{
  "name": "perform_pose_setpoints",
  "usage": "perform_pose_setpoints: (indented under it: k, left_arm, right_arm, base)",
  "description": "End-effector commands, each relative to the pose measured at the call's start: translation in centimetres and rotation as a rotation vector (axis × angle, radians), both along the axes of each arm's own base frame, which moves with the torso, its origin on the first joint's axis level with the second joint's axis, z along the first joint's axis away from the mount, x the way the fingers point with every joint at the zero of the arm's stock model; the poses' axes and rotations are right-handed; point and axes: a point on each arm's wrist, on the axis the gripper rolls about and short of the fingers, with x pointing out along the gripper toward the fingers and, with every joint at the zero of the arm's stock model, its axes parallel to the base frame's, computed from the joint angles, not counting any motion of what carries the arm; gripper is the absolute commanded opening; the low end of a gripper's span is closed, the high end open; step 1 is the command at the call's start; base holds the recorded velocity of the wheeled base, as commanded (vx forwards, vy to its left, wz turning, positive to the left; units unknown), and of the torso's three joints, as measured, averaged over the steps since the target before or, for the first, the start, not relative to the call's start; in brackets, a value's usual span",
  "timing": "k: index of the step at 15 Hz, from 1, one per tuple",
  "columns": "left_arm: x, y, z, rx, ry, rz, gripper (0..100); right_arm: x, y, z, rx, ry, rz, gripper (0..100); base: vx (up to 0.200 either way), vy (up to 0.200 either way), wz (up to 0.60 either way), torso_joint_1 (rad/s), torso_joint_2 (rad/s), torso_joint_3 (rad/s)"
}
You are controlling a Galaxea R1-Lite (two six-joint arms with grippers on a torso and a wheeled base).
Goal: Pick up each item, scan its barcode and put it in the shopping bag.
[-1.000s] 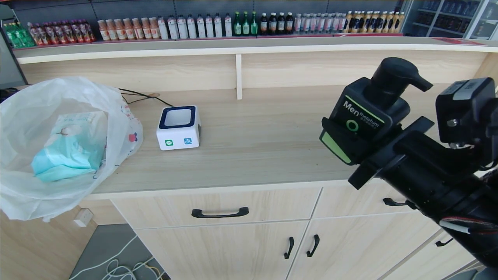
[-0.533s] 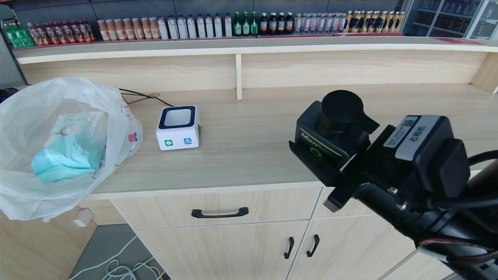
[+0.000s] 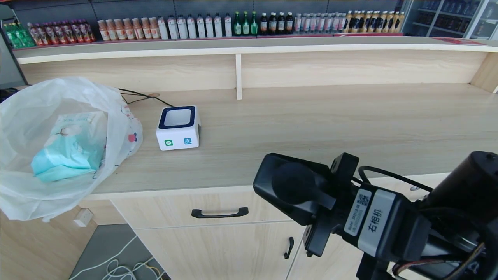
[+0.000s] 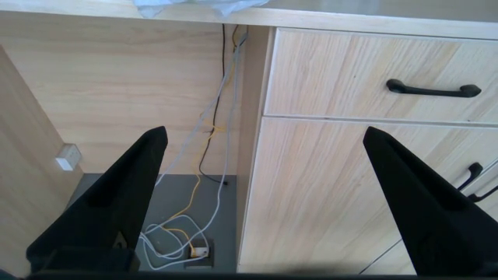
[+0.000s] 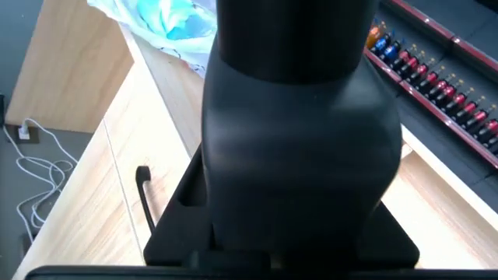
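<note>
**Black pump bottle gripped by the right end effector at the table's front edge**

The right end effector (image 3: 330,202) is seen clenched on a black pump bottle (image 3: 288,190). The bottle is held in the air over the front edge of the table (image 3: 295,128), clear of the surface, and is tipped so that its pump head is turned up toward the head camera. In the right wrist view the bottle (image 5: 299,155) is seen close up, seated between the jaws.

The scanner (image 3: 179,126), a white box with a dark-framed window on top, is placed on the table to the left of this end effector and farther back, well apart from the bottle. Black cables are run from behind it along the table.

The shopping bag (image 3: 116,128), of thin white plastic, is found farther left again, beyond the scanner, at the table's left end, with its mouth open upward. A teal package (image 3: 70,151) is seen lying inside it.

A black drawer handle (image 3: 220,212) is fixed to the cabinet front, below and to the left of the held bottle. Rows of drink bottles (image 3: 218,25) are lined up on the shelf far behind the table.

The left end effector (image 4: 261,202) is held low, at about the height of the table top, facing the cabinet front. It is released, its fingers (image 4: 109,210) spread wide with nothing between them. Loose cables (image 4: 183,241) are seen on the floor beyond it.
</note>
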Motion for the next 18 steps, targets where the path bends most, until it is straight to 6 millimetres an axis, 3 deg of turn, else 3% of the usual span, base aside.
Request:
perform_pose_setpoints:
  k: [1, 7, 9, 11, 15, 18]
  left_arm:
    - [0.0, 0.0, 0.0, 0.000, 0.000, 0.000, 100]
    - [0.0, 0.0, 0.0, 0.000, 0.000, 0.000, 100]
    - [0.0, 0.0, 0.0, 0.000, 0.000, 0.000, 100]
    - [0.0, 0.0, 0.0, 0.000, 0.000, 0.000, 100]
    - [0.0, 0.0, 0.0, 0.000, 0.000, 0.000, 100]
    - [0.0, 0.0, 0.0, 0.000, 0.000, 0.000, 100]
  right_arm:
    - [0.4, 0.6, -0.2, -0.016, -0.023, 0.020, 0]
    - [-1.5, -0.6, -0.9, -0.005, -0.145, 0.077, 0]
    - [-1.8, -1.2, -1.6, -0.067, -0.352, 0.014, 0]
    - [-2.2, -1.7, -1.3, -0.100, -0.447, -0.010, 0]
    - [-3.3, -2.7, -0.7, -0.118, -0.558, -0.036, 0]
    - [-4.3, -3.1, -1.3, -0.158, -0.598, -0.017, 0]
  base:
    - [0.000, 0.000, 0.00, 0.000, 0.00, 0.000]
    - [0.000, 0.000, 0.00, 0.000, 0.00, 0.000]
    - [0.000, 0.000, 0.00, 0.000, 0.00, 0.000]
    - [0.000, 0.000, 0.00, 0.000, 0.00, 0.000]
    - [0.000, 0.000, 0.00, 0.000, 0.00, 0.000]
    - [0.000, 0.000, 0.00, 0.000, 0.00, 0.000]
